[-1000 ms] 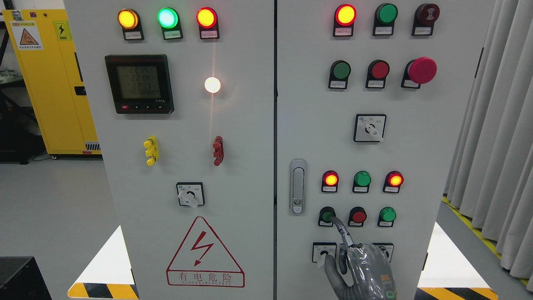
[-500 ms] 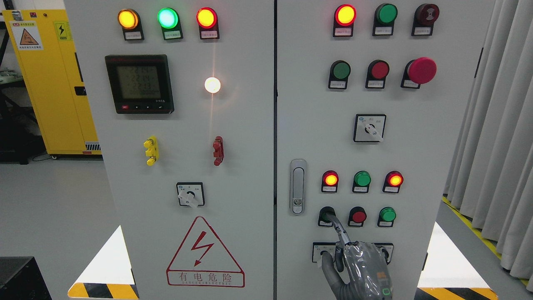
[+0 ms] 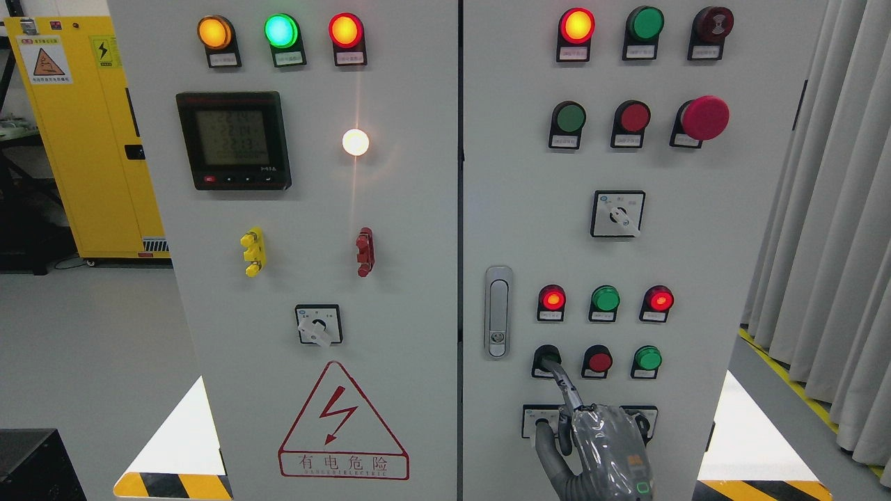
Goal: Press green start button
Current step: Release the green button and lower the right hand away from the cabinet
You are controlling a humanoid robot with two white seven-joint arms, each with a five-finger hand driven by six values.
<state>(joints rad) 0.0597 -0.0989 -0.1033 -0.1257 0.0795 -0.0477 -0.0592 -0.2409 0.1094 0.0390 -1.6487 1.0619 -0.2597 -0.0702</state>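
Green start button (image 3: 546, 360), lower-left of cabinet's right door (image 3: 696, 243): right hand (image 3: 598, 452) directly below-right, index fingertip on it, other fingers curled, holding nothing.

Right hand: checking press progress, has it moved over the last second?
Yes. The right hand slid slightly left against the selector switch; its fingertip stays on the green button.

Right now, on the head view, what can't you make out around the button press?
- Green start button: mostly covered by the right hand's extended fingertip; whether it is pushed in is not visible.
- Selector switch below: partly hidden by the hand.
- Button label plates: print too small to read.
- Right arm: cut off by bottom edge.
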